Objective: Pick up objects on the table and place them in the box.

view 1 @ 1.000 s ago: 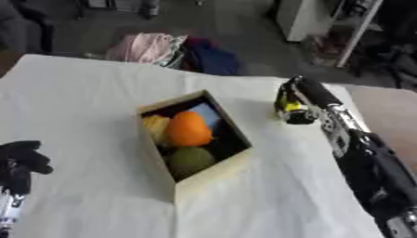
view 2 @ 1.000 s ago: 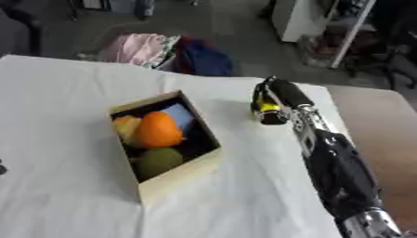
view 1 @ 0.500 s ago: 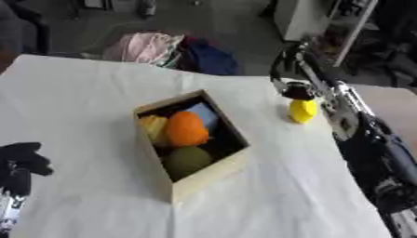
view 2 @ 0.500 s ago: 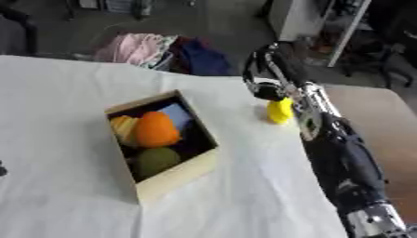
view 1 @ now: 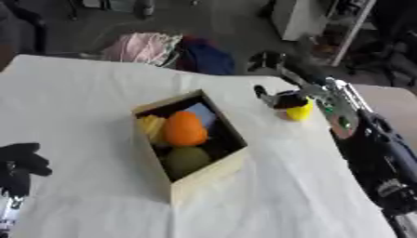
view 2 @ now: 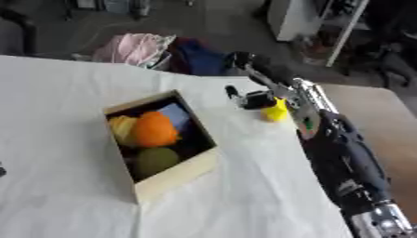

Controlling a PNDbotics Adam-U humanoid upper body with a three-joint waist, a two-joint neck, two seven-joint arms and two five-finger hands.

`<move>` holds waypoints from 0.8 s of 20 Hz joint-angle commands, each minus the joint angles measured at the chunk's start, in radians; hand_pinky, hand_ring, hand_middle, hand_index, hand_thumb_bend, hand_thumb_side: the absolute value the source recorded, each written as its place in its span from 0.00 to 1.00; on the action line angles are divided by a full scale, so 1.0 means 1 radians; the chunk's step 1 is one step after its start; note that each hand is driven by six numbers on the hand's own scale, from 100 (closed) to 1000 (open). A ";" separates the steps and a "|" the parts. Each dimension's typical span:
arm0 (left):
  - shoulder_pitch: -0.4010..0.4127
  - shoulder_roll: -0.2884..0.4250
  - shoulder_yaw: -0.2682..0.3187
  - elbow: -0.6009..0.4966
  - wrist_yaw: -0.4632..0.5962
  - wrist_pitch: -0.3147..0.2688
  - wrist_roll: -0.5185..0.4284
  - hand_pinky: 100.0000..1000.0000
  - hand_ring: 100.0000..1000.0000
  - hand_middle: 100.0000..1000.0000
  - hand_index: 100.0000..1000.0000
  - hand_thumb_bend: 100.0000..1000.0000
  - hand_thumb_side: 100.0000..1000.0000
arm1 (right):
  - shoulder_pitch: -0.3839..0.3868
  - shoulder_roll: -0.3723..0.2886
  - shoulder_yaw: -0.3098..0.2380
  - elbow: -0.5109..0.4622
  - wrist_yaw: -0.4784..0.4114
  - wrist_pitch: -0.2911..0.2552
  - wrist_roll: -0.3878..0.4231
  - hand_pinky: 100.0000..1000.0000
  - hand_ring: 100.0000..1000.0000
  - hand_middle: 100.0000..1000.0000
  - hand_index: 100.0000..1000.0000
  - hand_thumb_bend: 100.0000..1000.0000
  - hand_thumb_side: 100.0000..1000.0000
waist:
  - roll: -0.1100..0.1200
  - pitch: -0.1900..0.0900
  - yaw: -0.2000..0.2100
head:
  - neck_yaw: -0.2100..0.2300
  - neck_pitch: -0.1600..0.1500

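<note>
An open cardboard box [view 1: 208,175] stands mid-table on the white cloth. Inside it lie an orange fruit [view 1: 184,129], a green fruit [view 1: 187,159], a yellow thing [view 1: 151,128] and a blue thing [view 1: 201,114]. A small yellow object [view 1: 298,110] rests on the cloth to the right of the box. My right hand [view 1: 303,82] hovers just above and behind it, open, fingers stretched toward the far edge and the thumb stretching left above the object. At the lower left, my left hand [view 1: 20,162] rests open.
Beyond the table's far edge lie a pink cloth [view 1: 143,46] and a dark blue cloth [view 1: 204,58] on the floor. A white cabinet [view 1: 297,18] stands at the back right. The white cloth ends at a brown surface [view 1: 395,104] on the right.
My right hand has lifted off the small yellow object and spread its fingers; the object now shows on the cloth beneath it. The left hand has stayed put.
</note>
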 commanded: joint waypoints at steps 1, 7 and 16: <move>-0.002 0.005 0.010 -0.020 -0.001 0.001 0.006 0.66 0.56 0.54 0.77 0.00 0.50 | -0.006 -0.052 -0.045 0.045 0.073 0.024 0.037 0.88 0.96 0.99 1.00 0.00 0.21 | 0.014 -0.026 -0.006 | 0.004 -0.003; -0.002 0.008 0.012 -0.020 -0.005 -0.002 0.007 0.66 0.56 0.54 0.78 0.00 0.50 | 0.007 -0.062 -0.074 0.136 0.158 0.067 0.006 0.88 0.96 0.99 1.00 0.00 0.33 | 0.021 -0.022 -0.017 | 0.008 -0.006; -0.003 0.008 0.012 -0.020 -0.010 -0.007 0.008 0.66 0.56 0.55 0.78 0.00 0.50 | 0.011 -0.040 -0.088 0.230 0.218 0.135 -0.059 0.51 0.63 0.74 0.81 0.00 0.16 | 0.030 -0.012 -0.024 | 0.006 -0.009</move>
